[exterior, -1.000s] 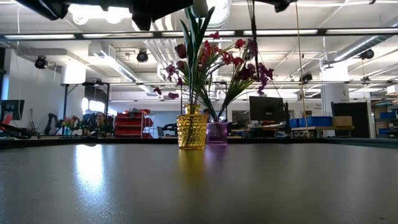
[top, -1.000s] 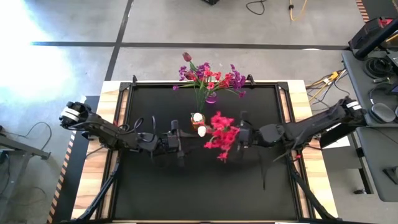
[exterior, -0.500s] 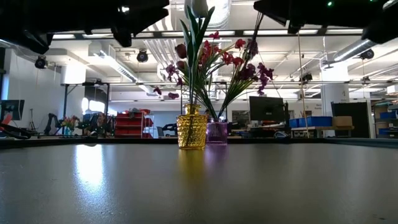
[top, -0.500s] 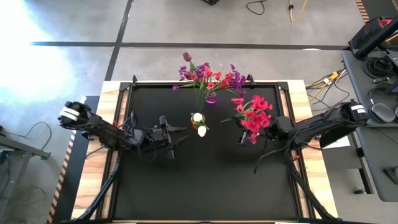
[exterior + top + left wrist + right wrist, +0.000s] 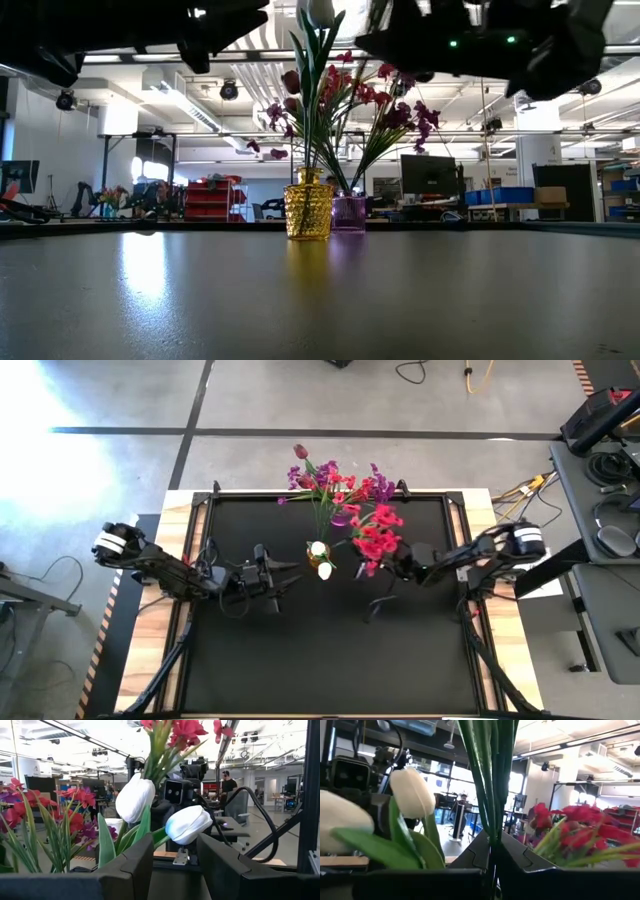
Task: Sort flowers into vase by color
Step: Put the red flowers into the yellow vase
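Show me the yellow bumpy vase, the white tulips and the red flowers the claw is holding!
Yellow bumpy glass vase [image 5: 308,212]: low view, on its textured body.
White tulip blooms [image 5: 134,799]: left wrist view, on one bloom.
Red flower spray [image 5: 373,541]: high view, on its blossoms.

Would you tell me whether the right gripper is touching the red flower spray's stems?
Touching: in the right wrist view, the right gripper is shut on the green stems of the red flower spray, which pass between its two dark fingers.
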